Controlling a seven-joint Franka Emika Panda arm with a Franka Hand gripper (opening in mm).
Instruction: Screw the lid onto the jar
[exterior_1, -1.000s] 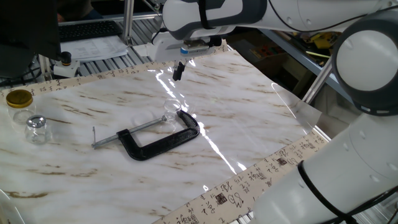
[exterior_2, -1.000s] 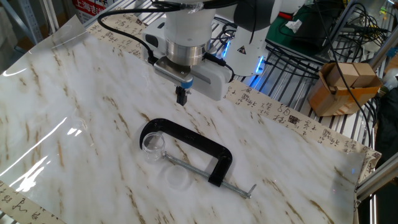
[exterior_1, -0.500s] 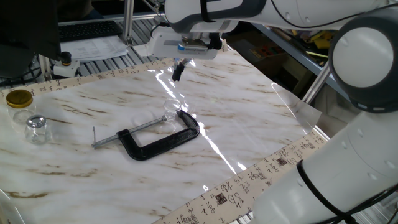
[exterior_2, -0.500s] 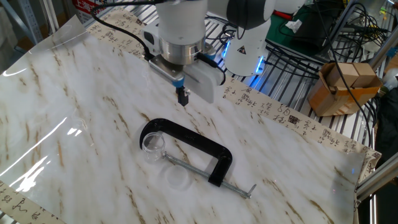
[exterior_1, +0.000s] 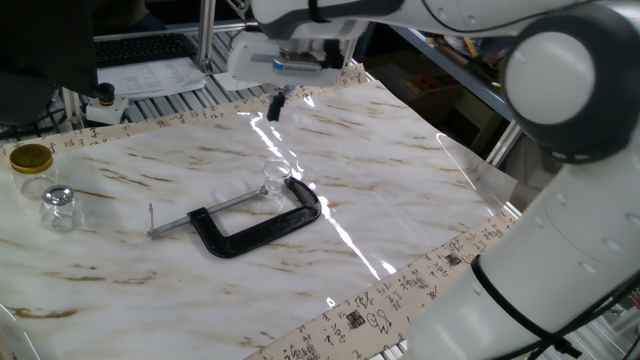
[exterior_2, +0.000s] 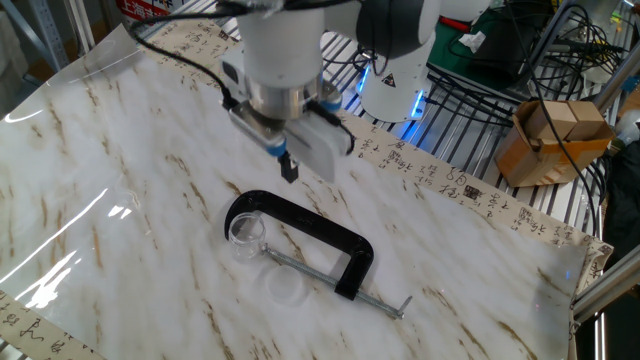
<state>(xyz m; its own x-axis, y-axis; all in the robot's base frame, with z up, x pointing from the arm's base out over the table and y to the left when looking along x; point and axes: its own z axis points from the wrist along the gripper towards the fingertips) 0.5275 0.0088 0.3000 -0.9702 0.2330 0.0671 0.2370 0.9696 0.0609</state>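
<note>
The tiny clear jar (exterior_2: 246, 232) stands upright on the marble table, touching the curved end of the black C-clamp (exterior_2: 312, 240). It also shows in one fixed view (exterior_1: 275, 178). The lid (exterior_2: 286, 288), a faint round transparent cap, lies flat just beside the clamp's screw rod, apart from the jar. My gripper (exterior_2: 289, 171) hangs above the table behind the clamp, fingers together and empty. It shows in one fixed view (exterior_1: 276, 106) too, well above and beyond the jar.
A gold-lidded jar (exterior_1: 31, 165) and a bulbous clear jar (exterior_1: 58, 207) stand at the table's left edge. The C-clamp (exterior_1: 250, 224) lies mid-table. A cardboard box (exterior_2: 555, 135) and the robot base (exterior_2: 400, 70) sit beyond the table.
My gripper has shifted sideways away from the robot base and turned a little at the wrist. The jar, the lid and the clamp have not moved.
</note>
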